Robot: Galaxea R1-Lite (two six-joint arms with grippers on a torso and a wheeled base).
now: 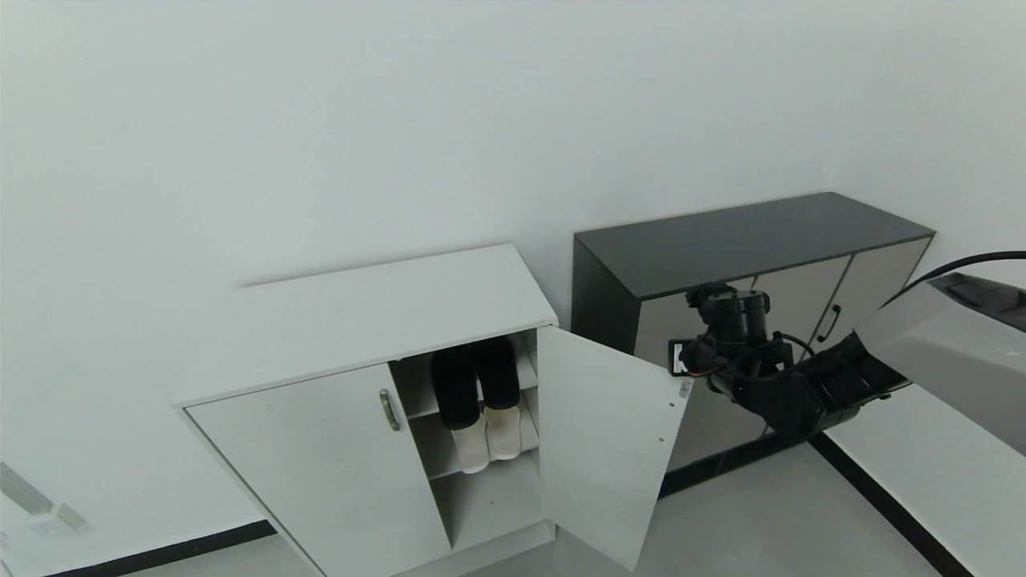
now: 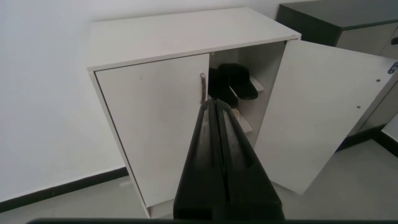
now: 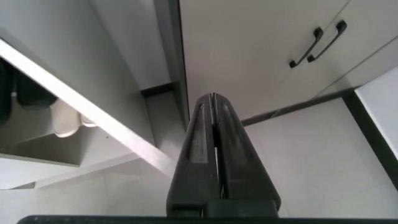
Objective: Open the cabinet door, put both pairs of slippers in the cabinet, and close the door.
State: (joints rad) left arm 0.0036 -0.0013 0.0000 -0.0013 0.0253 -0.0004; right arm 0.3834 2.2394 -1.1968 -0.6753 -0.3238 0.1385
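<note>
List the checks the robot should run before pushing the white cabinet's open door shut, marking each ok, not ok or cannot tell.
1. Black slippers on the upper shelf inside: ok.
2. White slippers on the shelf below: ok.
3. White slippers fully behind the shelf's front edge: cannot tell.
4. Open door swung wide, nothing in its path on the floor: ok.
5. Right gripper shut, beside the open door's free edge: ok; in contact with it: cannot tell.
6. Left gripper shut, in front of the closed left door, clear of the swing: cannot tell.
</note>
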